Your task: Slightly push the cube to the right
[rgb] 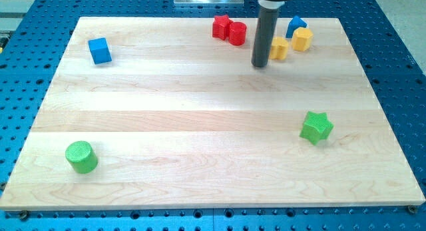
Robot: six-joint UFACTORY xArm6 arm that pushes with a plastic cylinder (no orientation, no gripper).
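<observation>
- A green cylinder block [81,157] is seen nearest, at the wooden board's [200,138] bottom left.
- A blue cube [100,50] is seen top left.
- No claw is fitted; my tip [260,64] is placed just left of a yellow block [279,48], nothing held.

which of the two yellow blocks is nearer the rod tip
The yellow star-like block, touching or almost touching my tip on its right. The other yellow block, a hexagon-like one, sits farther right and higher, beside the small blue block.

Bright, even overhead light is washing the pale wooden worktop [200,124]; only short soft shadows are showing at block bases. No glare is appearing, and edges around it are staying sharp, undistorted.
</observation>
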